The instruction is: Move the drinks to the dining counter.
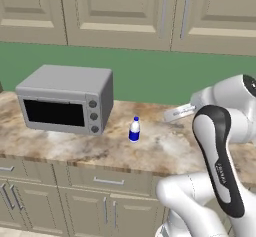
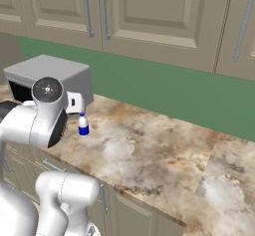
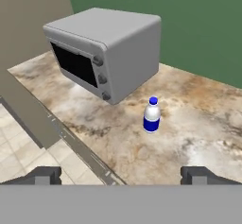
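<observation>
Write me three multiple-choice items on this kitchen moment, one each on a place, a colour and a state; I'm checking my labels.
1. Where does the white-and-blue bottle stand?
A. On top of the toaster oven
B. On the marbled counter beside the toaster oven
C. On the floor

2. What colour is its cap?
A. Blue
B. Black
C. Red

3. How is the claw?
A. Shut on the bottle
B. Open, apart from the bottle
C. Touching the oven door

Answers: 1 B, it stands upright on the counter by the toaster oven. 2 A, the hand view shows a blue top. 3 B, the fingertips sit wide apart with the bottle beyond.
</observation>
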Robot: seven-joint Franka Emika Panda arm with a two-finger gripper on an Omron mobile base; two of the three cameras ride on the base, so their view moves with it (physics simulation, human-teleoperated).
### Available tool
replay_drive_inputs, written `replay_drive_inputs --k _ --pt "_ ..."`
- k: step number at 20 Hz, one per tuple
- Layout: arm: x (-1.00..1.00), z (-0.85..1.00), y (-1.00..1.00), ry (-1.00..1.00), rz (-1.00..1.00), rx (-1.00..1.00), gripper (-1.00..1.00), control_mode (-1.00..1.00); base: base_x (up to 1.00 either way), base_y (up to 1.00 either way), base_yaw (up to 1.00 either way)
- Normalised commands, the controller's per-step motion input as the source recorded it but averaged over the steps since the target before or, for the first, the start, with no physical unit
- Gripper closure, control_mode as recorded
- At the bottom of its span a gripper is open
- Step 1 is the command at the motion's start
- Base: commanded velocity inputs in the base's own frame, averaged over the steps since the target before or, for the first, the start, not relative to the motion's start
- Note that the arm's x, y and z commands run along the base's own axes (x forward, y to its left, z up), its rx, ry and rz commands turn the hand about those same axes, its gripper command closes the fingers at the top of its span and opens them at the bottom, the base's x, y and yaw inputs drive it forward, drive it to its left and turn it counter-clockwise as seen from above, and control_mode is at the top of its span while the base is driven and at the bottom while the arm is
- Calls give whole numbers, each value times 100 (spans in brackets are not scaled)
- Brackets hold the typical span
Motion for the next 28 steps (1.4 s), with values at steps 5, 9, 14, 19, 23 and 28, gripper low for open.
replay_drive_inputs --k 5,9,14,19,23,28 --pt "27 -11 0 0 0 3 -100 -100 0 0 0" --pt "15 -3 0 0 0 0 -100 -100 0 0 0" --pt "22 -10 2 3 0 0 -100 -100 0 0 0" --pt "23 -17 0 13 0 0 -100 -100 0 0 0" --pt "3 0 0 1 0 0 -100 -100 0 0 0" --pt "0 0 0 0 0 0 -100 -100 0 0 0"
